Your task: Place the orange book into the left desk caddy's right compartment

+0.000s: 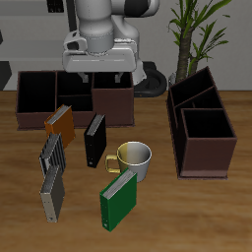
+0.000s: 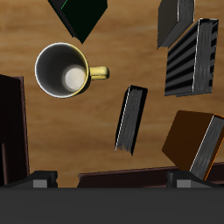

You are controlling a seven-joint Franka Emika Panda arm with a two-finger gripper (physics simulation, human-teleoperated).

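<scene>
Orange book (image 1: pixel 59 122) is standing on the desk (image 1: pixel 157 212) just in front of the broadside caddy (image 1: pixel 73 94), spine running near-to-far. The gripper (image 1: pixel 98 77) is hovering farther back, fingers (image 2: pixel 39 181) seemingly spread, holding nothing; the left desk caddy (image 1: pixel 201 128) is sitting well apart.

The wooden table (image 1: pixel 157 212) carries two dark reddish-brown caddies: the left desk caddy (image 1: pixel 202 128) lengthwise, the other caddy (image 1: pixel 74 96) broadside at the back. Between them lie the orange book (image 1: pixel 59 120), black book (image 1: pixel 94 141), green book (image 1: pixel 119 200), two grey books (one striped) and a mug (image 1: pixel 133 159).
</scene>
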